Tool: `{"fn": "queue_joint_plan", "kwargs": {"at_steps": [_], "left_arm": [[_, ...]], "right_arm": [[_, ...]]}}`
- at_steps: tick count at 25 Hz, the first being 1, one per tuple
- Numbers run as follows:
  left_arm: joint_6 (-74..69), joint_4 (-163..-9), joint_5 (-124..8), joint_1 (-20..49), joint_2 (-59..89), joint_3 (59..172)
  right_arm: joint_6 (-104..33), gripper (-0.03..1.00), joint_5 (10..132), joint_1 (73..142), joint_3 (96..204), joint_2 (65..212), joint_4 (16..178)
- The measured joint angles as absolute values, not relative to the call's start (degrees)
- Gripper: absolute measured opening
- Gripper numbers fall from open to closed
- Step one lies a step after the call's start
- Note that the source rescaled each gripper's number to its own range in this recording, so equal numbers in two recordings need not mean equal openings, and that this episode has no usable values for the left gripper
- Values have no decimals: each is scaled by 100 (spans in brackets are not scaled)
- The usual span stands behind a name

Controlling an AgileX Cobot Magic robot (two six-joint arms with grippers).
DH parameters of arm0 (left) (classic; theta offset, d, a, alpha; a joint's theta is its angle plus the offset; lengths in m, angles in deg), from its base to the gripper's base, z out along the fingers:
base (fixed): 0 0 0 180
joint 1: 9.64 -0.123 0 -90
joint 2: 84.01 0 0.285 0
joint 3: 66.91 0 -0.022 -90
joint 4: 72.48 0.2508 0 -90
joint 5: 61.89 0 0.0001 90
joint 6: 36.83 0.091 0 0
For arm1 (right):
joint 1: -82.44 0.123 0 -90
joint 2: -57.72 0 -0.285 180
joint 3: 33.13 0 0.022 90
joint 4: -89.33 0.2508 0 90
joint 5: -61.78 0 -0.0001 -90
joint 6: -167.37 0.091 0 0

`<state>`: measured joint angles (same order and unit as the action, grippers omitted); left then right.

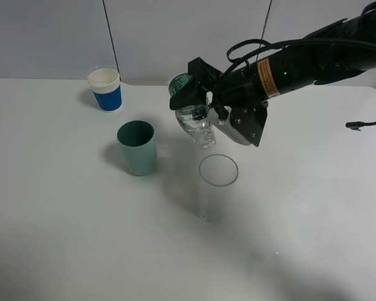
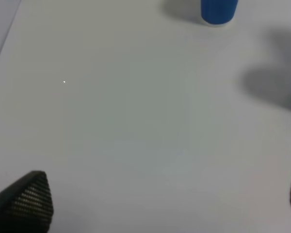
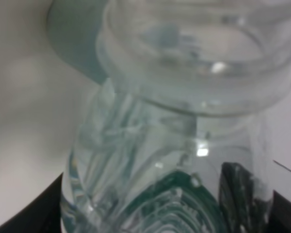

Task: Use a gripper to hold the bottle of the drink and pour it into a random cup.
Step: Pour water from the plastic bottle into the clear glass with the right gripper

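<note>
The bottle of the drink [image 1: 194, 119] is clamped in the closed jaws of the right gripper [image 1: 205, 103]. It hangs in the air, tipped neck-down toward the open mouth of the tall clear cup [image 1: 217, 188], close above its rim without touching. Pouring seems to be the step in hand, though no stream shows; the next move likely calls for centring the neck over the rim and tilting further. The bottle's dark green label [image 1: 180, 83] and the arm's orange band [image 1: 267, 78] carry print too small to read.
</note>
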<state>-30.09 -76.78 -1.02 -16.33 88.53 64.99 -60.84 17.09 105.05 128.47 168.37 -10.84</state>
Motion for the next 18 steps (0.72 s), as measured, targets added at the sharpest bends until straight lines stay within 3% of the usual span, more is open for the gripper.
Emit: {"fn": "queue_joint_plan", "kwargs": {"at_steps": [18], "left_arm": [[-3009,-7678,-102,-1633,8853,6499]], "right_arm": [[-6246,3,1581,10626,12847,16837,-1084]]}}
